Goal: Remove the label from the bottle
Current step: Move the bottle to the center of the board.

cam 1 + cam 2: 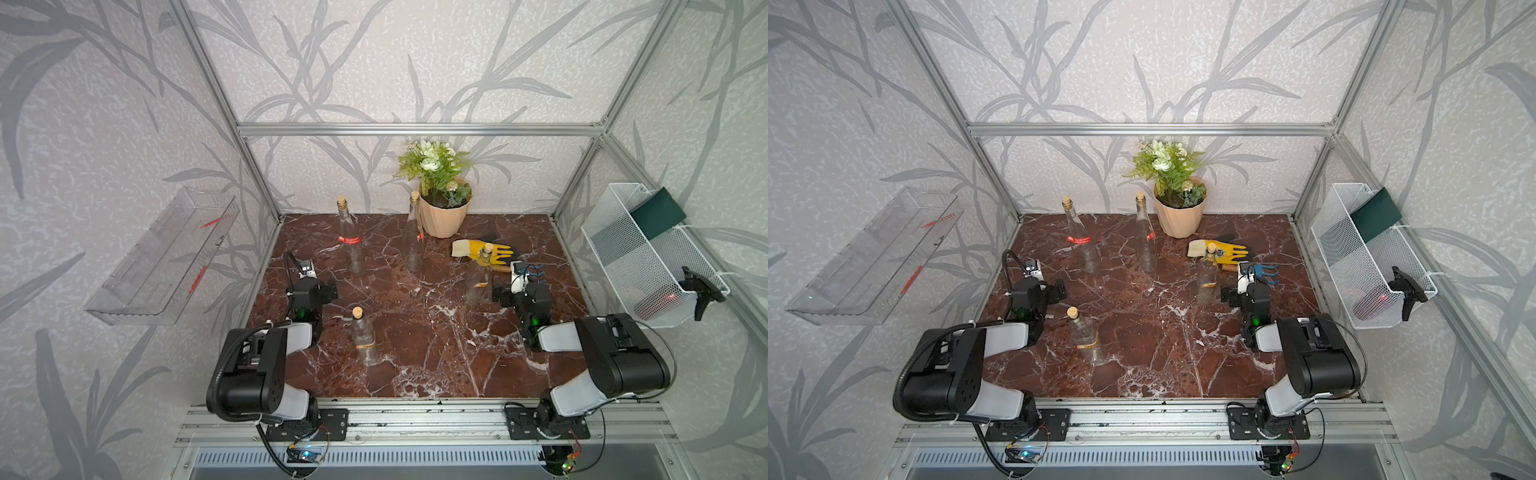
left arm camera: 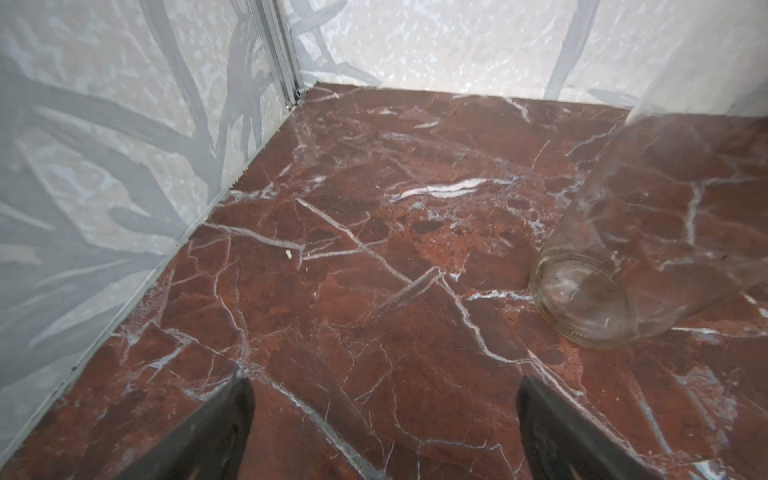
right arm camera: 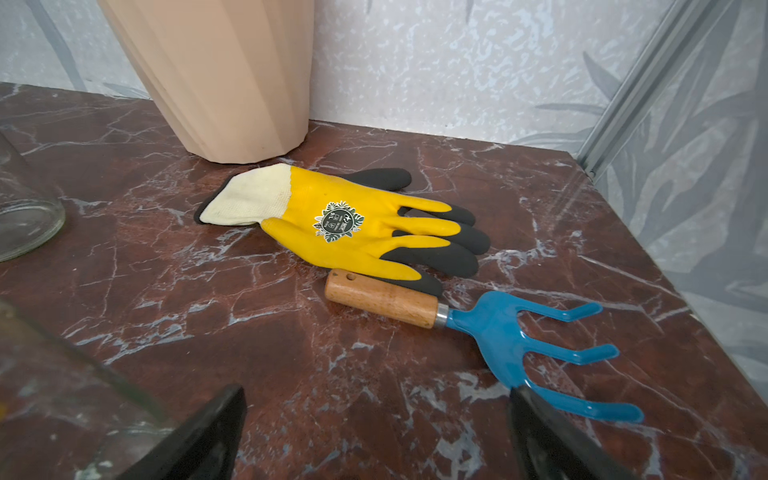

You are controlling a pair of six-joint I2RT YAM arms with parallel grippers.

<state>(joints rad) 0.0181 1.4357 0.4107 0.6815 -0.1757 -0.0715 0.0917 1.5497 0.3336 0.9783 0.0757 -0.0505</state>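
Several clear corked bottles stand on the marble table (image 1: 415, 332). The back left bottle (image 1: 351, 245) carries a red label (image 1: 349, 239), and the back middle bottle (image 1: 413, 241) has a small red one. The right bottle (image 1: 480, 274) and the front bottle (image 1: 363, 338) wear yellow labels (image 1: 365, 345). My left gripper (image 2: 384, 386) is open over bare marble, short of the back left bottle's base (image 2: 582, 303). My right gripper (image 3: 377, 390) is open and empty, with the right bottle (image 3: 62, 395) close beside one finger.
A beige flower pot (image 1: 442, 216) stands at the back. A yellow glove (image 3: 353, 224) and a blue hand rake (image 3: 498, 332) lie ahead of the right gripper. A wire basket (image 1: 648, 257) hangs on the right wall and a clear tray (image 1: 166, 257) on the left.
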